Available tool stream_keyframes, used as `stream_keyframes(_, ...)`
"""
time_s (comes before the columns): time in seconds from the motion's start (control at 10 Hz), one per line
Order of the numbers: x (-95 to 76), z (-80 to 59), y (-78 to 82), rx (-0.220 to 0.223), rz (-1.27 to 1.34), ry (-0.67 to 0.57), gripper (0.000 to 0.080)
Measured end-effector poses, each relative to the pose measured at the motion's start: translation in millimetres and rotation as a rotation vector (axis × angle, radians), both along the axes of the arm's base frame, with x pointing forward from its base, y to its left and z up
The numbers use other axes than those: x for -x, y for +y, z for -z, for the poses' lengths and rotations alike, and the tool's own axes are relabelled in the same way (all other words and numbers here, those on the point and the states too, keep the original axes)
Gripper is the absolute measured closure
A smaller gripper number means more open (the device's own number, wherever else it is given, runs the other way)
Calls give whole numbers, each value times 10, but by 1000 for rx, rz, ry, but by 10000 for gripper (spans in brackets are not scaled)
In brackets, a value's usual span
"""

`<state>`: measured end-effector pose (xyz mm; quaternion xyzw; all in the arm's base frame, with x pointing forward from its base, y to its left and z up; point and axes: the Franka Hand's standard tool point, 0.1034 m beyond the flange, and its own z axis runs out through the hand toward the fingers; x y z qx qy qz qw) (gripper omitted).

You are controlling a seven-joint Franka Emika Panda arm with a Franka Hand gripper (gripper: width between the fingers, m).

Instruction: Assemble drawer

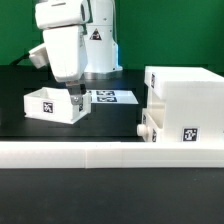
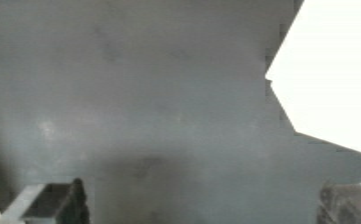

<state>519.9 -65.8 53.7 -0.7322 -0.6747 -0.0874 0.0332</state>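
Note:
The drawer's large white housing (image 1: 185, 95) stands at the exterior view's right, with tags on its front. One small tray (image 1: 152, 127) sits low at the housing's left side, its knob pointing to the exterior view's left. The other small open-topped tray (image 1: 52, 104) lies on the black table at the left. My gripper (image 1: 75, 101) hangs at this tray's right end, its fingers reaching down to the tray's rim. In the wrist view the gripper (image 2: 203, 205) is open, with its fingertips (image 2: 61, 200) far apart. A blurred grey surface and a white patch (image 2: 337, 60) fill that view.
The marker board (image 1: 112, 97) lies flat on the table behind the left tray, at the robot's base. A long low white wall (image 1: 100, 155) runs across the front of the table. A green backdrop stands behind.

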Motion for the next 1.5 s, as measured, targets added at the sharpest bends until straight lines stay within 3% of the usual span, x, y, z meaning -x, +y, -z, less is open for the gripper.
stream_keyframes(0.5,1,-21,-67,-25,379,42,150)
stream_keyframes(0.8,204,-112,-228,-36,652,50,150)
stream_keyframes(1.3,230,-100,-211,-77,964,106,150)
stream_keyframes(1.5,284,-121,-198,-102,1215,139,150)
